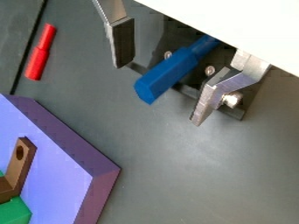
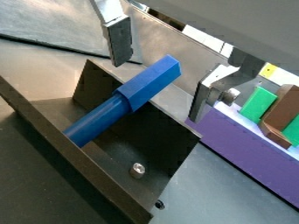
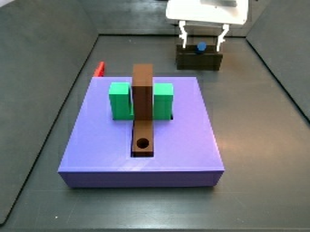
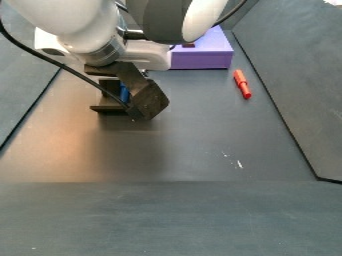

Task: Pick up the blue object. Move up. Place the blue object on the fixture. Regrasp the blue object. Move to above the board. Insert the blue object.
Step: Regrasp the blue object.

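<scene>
The blue object (image 1: 173, 72) is a long peg with one hexagonal end and one round end. It lies tilted on the dark fixture (image 2: 152, 149), leaning over its upright wall, and it also shows in a wrist view (image 2: 122, 101). My gripper (image 1: 165, 80) is open and straddles the peg, with a gap between each finger and the peg. In a side view my gripper (image 3: 201, 45) hangs over the fixture (image 3: 200, 61) at the far side of the floor. In a side view (image 4: 123, 95) the peg is mostly hidden by the fixture.
The purple board (image 3: 145, 145) carries an upright brown piece (image 3: 143, 113) and two green blocks (image 3: 121, 100). A red peg (image 3: 98, 68) lies on the floor beside the board's far left corner. Raised dark walls ring the floor.
</scene>
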Tool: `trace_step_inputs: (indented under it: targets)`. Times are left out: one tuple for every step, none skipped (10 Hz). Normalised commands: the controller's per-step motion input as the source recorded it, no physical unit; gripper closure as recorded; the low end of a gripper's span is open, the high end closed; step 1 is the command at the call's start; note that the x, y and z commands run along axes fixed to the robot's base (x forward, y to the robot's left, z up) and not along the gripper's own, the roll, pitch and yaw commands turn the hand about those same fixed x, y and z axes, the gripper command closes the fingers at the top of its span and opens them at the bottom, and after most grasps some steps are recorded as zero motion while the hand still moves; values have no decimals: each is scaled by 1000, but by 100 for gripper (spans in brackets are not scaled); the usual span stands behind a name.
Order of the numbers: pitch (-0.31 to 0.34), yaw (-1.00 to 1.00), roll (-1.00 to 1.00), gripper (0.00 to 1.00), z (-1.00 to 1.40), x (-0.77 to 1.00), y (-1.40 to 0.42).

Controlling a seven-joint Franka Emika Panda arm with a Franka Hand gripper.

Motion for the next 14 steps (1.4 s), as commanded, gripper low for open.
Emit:
trace_step_inputs:
  targets:
    - [0, 51, 840, 0, 769, -231, 0]
    - [-9, 46, 794, 0, 829, -223, 0]
    - [-23, 51, 820, 0, 809, -234, -6]
    - [-154, 37, 671, 0, 780, -100, -134]
    - [-311, 6, 414, 0, 706, 0, -260]
    - [-360, 0, 343, 0, 657, 9, -269]
    - [-411, 0, 369, 0, 506, 131, -311]
    - [-423, 0, 880, 0, 109, 257, -360]
    - [-317, 0, 1000, 0, 6, 289, -206]
    - [-220, 86, 1000, 0, 49, 243, -40]
    - [-120, 214, 1000, 0, 60, 317, 0]
    - [-91, 277, 1000, 0, 49, 311, 0]
    - [-103, 389, 1000, 0, 0, 223, -3]
    - [-129, 443, 1000, 0, -6, 171, -57]
